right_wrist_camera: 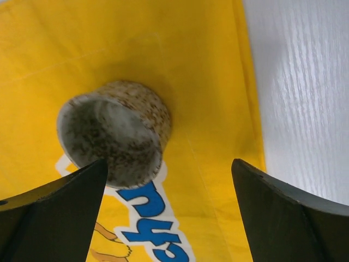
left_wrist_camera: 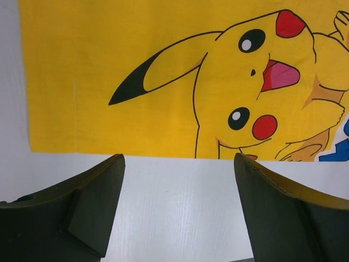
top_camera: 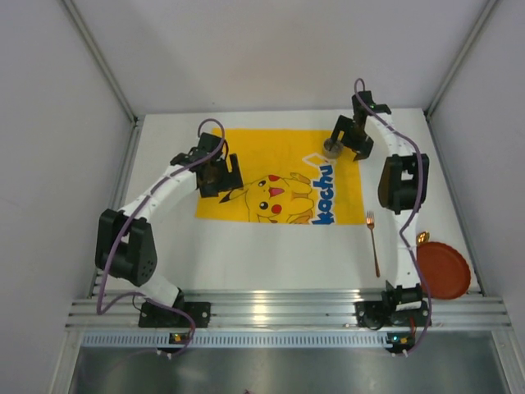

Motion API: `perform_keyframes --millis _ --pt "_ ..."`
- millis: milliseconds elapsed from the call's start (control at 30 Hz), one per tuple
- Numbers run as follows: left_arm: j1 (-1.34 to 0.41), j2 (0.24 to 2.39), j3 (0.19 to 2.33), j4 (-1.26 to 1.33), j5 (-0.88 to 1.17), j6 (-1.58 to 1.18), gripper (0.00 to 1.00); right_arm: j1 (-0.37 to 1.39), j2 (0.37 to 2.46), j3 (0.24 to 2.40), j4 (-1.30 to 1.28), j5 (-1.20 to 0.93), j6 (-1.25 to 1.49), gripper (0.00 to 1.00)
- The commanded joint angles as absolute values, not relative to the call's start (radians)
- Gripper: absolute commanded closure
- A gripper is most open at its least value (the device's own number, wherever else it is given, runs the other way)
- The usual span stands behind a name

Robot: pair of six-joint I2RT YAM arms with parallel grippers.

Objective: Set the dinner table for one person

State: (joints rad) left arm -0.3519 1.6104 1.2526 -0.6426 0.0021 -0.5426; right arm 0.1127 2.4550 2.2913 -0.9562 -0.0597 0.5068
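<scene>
The dinner table (top_camera: 271, 254) is a broad white tabletop with a yellow cartoon mat (top_camera: 279, 174) in its middle. A small speckled cup (top_camera: 332, 148) stands upright on the mat's far right corner. My right gripper (top_camera: 349, 141) is open just beside the cup. In the right wrist view the cup (right_wrist_camera: 112, 134) stands just ahead of the left finger, outside the open gripper (right_wrist_camera: 169, 162). My left gripper (top_camera: 220, 176) hovers open and empty at the mat's left edge. In its wrist view the gripper (left_wrist_camera: 177, 158) has bare table (left_wrist_camera: 174, 207) between the fingers.
A copper fork (top_camera: 373, 242) lies on the table right of the mat. A red plate (top_camera: 443, 269) sits at the near right corner, with a small gold item (top_camera: 422, 238) by its far rim. A ribbed aluminium rail (top_camera: 279, 312) runs along the near edge.
</scene>
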Motion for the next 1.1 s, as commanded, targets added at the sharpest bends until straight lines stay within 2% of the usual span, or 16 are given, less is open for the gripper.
perform_keyframes --millis 0,233,400,500,533,600,633,667,833,1067 --pt "-0.370 1.523 1.259 -0.704 -0.043 -0.578 0.14 0.106 2.263 2.203 -0.893 -0.005 0.476 0.03" --pt "-0.388 1.407 1.148 -0.709 -0.041 -0.632 0.14 0.107 1.799 1.686 -0.827 0.057 0.462 0.00" --pt "-0.408 1.355 1.082 -0.669 -0.006 -0.624 0.14 0.106 1.554 1.306 -0.841 0.109 0.489 0.04" --pt "-0.411 1.333 1.051 -0.655 0.049 -0.620 0.14 0.106 1.427 1.145 -0.847 0.120 0.512 0.16" --pt "-0.413 1.325 1.048 -0.663 0.063 -0.624 0.15 0.106 1.387 1.114 -0.854 0.100 0.528 0.28" --pt "-0.420 1.284 1.042 -0.663 0.090 -0.634 0.15 0.104 1.359 1.027 -0.859 0.075 0.569 0.39" --pt "-0.423 1.266 1.023 -0.657 0.095 -0.634 0.15 0.103 1.344 1.000 -0.856 0.060 0.577 0.49" --pt "-0.426 1.247 1.013 -0.652 0.100 -0.638 0.15 0.100 1.338 0.979 -0.853 0.063 0.583 0.52" --pt "-0.428 1.137 0.953 -0.658 0.106 -0.649 0.15 0.098 1.344 0.893 -0.841 0.098 0.629 0.60" --pt "-0.428 1.040 0.933 -0.718 0.065 -0.603 0.14 0.098 1.371 0.848 -0.793 0.130 0.658 0.60"
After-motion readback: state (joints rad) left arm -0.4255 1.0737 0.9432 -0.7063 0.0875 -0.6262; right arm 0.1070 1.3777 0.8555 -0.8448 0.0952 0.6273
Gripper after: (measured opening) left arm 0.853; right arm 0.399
